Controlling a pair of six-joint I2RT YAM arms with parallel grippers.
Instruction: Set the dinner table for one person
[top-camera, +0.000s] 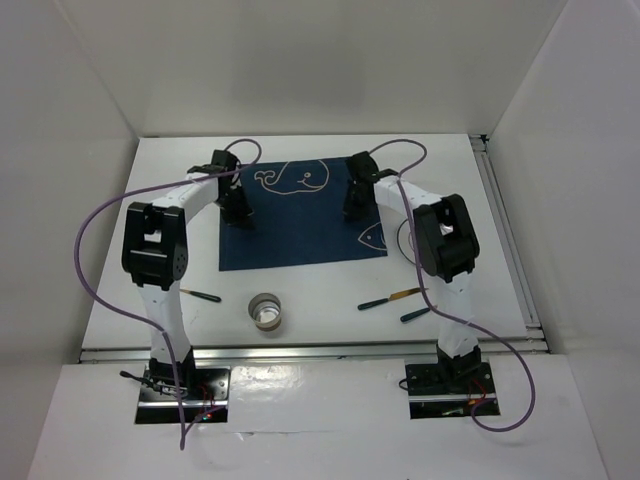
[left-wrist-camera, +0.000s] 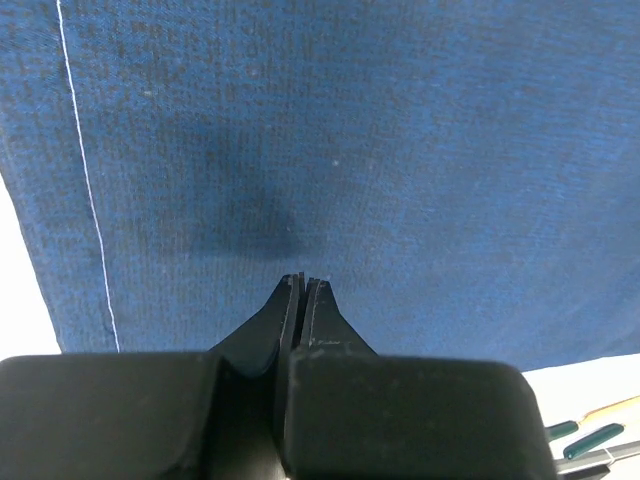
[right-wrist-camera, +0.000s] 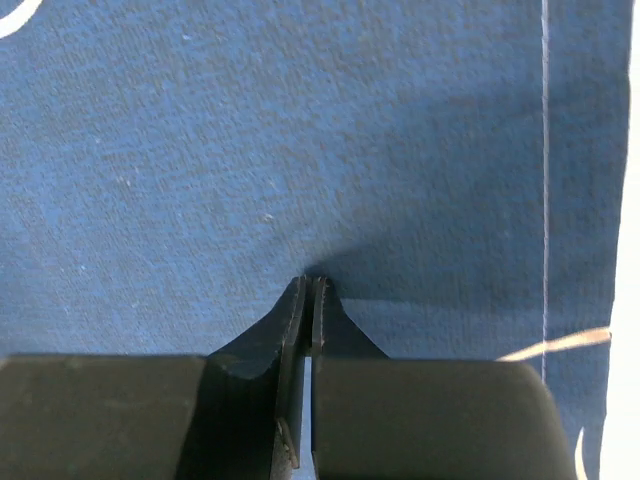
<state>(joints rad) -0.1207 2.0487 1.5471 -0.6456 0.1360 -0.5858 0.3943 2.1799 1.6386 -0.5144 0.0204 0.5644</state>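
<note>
The dinner table is a plain white tabletop. A navy placemat with white whale and fish drawings lies flat on its middle. My left gripper is shut, tips down at the mat's left edge. In the left wrist view its closed tips stand just over the blue cloth, with nothing between them. My right gripper is shut near the mat's right edge. In the right wrist view its tips touch the cloth, and no fold shows between them.
A small round metal tin stands in front of the mat. Two green-handled cutlery pieces lie front right, and also show in the left wrist view. A dark-handled piece lies front left. White walls enclose the table.
</note>
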